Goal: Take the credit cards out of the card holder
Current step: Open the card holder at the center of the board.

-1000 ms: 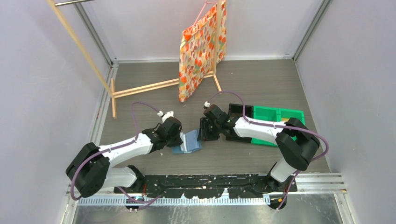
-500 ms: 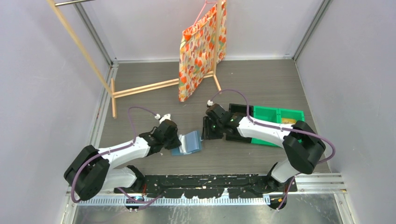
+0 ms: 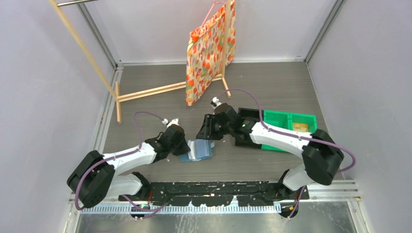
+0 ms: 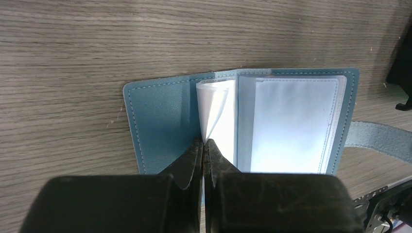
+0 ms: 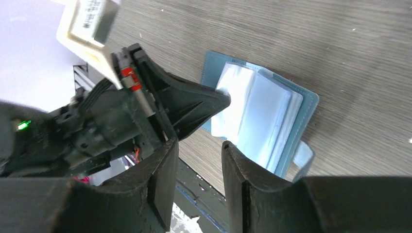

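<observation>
The teal-blue card holder (image 3: 200, 150) lies open on the table, its pale translucent sleeve leaves fanned out (image 4: 291, 121). My left gripper (image 4: 204, 143) is shut on the near edge of one leaf (image 4: 216, 109), which stands up from the teal cover (image 4: 155, 121). My right gripper (image 5: 199, 145) hangs open and empty just above the holder (image 5: 272, 116), close to the left gripper (image 5: 194, 104); seen from above, it (image 3: 206, 131) is at the holder's far edge. No credit cards show in the sleeves. A small tan-yellow card-like piece (image 3: 300, 127) lies in the green bin.
A green bin (image 3: 284, 119) and a black bin (image 3: 248, 115) stand right of the holder, partly under the right arm. An orange patterned cloth hangs on a wooden rack (image 3: 148, 91) at the back.
My right gripper has risen and moved a little left, and its jaws have widened. The left gripper has stayed shut on the holder and barely moved.
</observation>
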Robot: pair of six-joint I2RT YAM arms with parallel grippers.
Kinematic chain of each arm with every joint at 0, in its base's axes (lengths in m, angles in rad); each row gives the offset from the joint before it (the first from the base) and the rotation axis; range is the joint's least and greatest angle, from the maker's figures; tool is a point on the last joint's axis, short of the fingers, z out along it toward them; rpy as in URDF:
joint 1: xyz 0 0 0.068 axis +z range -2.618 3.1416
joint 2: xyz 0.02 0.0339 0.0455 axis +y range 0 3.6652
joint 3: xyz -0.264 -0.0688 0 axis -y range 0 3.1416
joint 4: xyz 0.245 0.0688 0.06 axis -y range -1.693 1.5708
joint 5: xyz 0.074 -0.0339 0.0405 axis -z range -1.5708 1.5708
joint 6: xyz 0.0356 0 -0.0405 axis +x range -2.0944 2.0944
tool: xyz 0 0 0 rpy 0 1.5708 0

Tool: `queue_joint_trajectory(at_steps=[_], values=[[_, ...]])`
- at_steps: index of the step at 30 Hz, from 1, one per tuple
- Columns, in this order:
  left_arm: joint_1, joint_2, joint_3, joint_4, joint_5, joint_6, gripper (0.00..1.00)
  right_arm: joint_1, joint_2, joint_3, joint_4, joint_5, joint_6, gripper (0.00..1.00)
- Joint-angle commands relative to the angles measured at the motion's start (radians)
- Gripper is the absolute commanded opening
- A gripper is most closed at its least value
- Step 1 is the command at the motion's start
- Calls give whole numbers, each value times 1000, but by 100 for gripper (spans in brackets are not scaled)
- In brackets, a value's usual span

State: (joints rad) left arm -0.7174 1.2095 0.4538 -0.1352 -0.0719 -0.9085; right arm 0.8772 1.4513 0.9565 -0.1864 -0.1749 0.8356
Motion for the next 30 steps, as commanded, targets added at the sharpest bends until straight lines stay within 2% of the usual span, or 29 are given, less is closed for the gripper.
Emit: queue_joint_trajectory(at_steps=[1, 8, 16, 30], values=[[4, 13, -7, 19, 23, 4, 1, 4, 92, -39, 134, -79, 72, 43], [4, 23, -4, 22, 35, 8, 1, 4, 127, -84, 140, -24, 82, 46], [4, 33, -11, 27, 43, 7, 1, 3, 73, -154, 129, 41, 87, 48], [5, 58, 2, 34, 50, 14, 0, 4, 141, -152, 130, 47, 75, 53]])
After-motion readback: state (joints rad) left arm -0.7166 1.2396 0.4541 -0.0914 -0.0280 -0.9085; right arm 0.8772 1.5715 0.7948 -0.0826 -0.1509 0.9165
